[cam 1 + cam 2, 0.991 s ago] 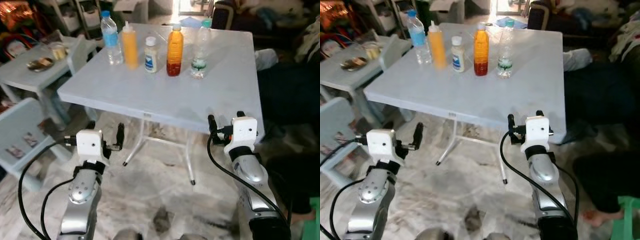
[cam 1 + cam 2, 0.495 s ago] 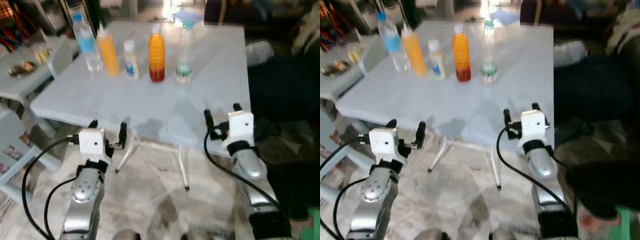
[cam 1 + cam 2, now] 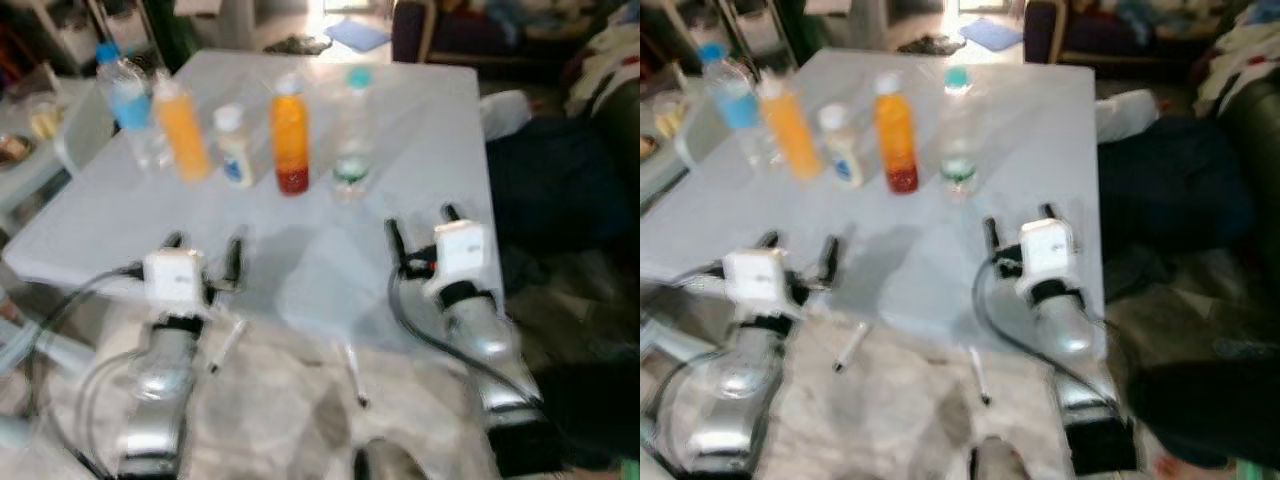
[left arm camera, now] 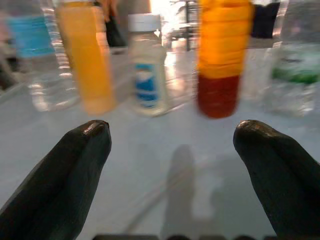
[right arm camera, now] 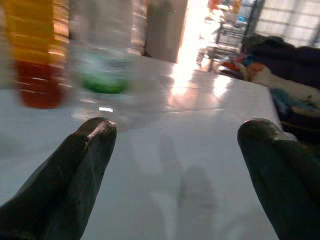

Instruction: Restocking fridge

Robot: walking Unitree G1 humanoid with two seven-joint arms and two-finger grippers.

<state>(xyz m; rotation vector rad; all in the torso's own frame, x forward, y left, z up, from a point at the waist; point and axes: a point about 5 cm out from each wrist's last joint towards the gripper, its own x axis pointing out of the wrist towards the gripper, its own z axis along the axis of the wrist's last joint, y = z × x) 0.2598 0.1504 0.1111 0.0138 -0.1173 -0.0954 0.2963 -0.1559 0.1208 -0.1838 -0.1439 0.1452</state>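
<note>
Both grippers have come forward over the table's near edge. The left gripper (image 3: 203,252) and right gripper (image 3: 420,226) hover spread wide, holding nothing. Beyond them, toward the table's (image 3: 420,120) far edge, five bottles stand upright in a row: blue-labelled water bottle (image 3: 124,108), yellow squeeze bottle (image 3: 183,130), small white bottle (image 3: 234,147), orange juice bottle (image 3: 290,143), green-capped clear bottle (image 3: 353,130).

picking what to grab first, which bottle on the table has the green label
The clear bottle with the teal cap, at the robot's right end of the row; the others carry blue labels or orange contents.
</note>
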